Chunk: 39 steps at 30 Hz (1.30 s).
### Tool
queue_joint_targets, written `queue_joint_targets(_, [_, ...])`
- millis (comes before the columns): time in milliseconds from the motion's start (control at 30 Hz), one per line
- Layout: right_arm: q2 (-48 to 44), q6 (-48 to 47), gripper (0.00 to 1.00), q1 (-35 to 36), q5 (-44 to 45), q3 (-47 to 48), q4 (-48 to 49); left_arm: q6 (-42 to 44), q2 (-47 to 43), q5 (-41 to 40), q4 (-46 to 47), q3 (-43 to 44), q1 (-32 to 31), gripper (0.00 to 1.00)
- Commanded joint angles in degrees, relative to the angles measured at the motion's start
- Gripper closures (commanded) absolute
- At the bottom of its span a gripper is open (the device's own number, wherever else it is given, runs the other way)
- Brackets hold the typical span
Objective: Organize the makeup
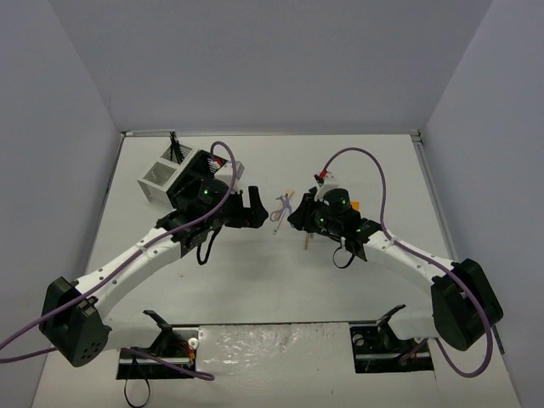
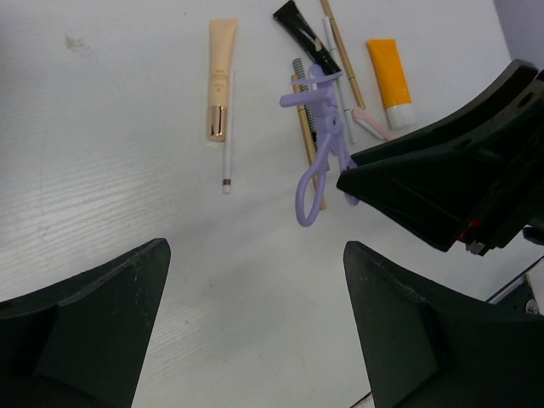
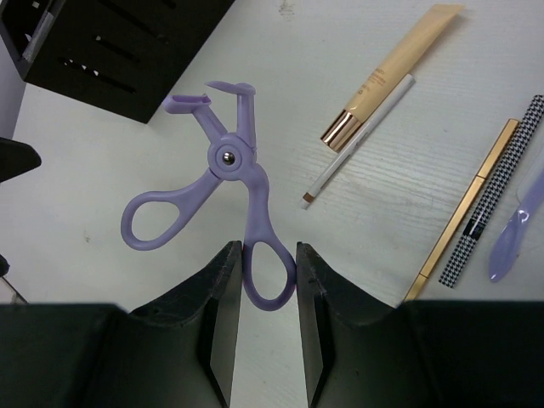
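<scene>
My right gripper (image 3: 268, 255) is shut on one loop of the lilac looped piece (image 3: 228, 157) and holds it over the table; it also shows in the top view (image 1: 283, 206) and the left wrist view (image 2: 319, 144). A beige tube (image 2: 221, 76) and a thin white pencil (image 2: 228, 136) lie side by side. Beyond them lie a black tube (image 2: 302, 30), a tan pencil (image 2: 340, 42), a pink piece (image 2: 367, 123) and an orange tube with a white cap (image 2: 389, 72). My left gripper (image 2: 255, 280) is open and empty, near the pile's left side.
A white mesh box (image 1: 161, 177) stands at the back left behind my left arm, with black sticks (image 1: 176, 149) upright in it. A black box (image 3: 110, 42) shows at the top left of the right wrist view. A checkered pencil (image 3: 497, 191) and a gold pencil (image 3: 463, 212) lie to the right.
</scene>
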Motion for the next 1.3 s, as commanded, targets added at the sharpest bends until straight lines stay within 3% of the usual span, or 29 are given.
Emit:
queue_joint_targets(0, [-3.0, 3.2, 1.0, 0.5, -2.4, 0.2, 6.2, -2.2, 0.7, 0.4, 11.1, 1.7, -1.1, 0.22])
queue_joint_targets(433, [-3.1, 8.1, 1.0, 0.4, -3.8, -0.1, 9.5, -3.8, 5.7, 1.8, 16.3, 2.1, -3.2, 0.36])
queue_joint_targets(700, [-2.1, 10.5, 1.0, 0.4, -5.2, -1.1, 12.1, -4.4, 6.4, 0.8, 19.4, 1.2, -4.0, 0.53])
queue_joint_targets(967, [-1.2, 11.9, 1.0, 0.5, -6.3, -1.6, 14.1, -4.9, 6.8, 0.1, 21.0, 1.1, -4.5, 0.63])
queue_joint_targets(1100, [-1.1, 12.1, 1.0, 0.5, -6.5, -1.7, 14.5, -5.2, 7.0, 0.1, 21.0, 1.1, -4.7, 0.72])
queue_joint_targets(1200, [-1.2, 12.4, 1.0, 0.4, -6.4, -2.0, 14.9, -5.2, 6.8, -0.1, 20.8, 1.1, -4.7, 0.87])
queue_joint_targets(1267, [-1.3, 12.6, 1.0, 0.5, -6.3, -2.1, 15.2, -5.2, 6.6, 0.0, 20.5, 1.1, -4.8, 0.91])
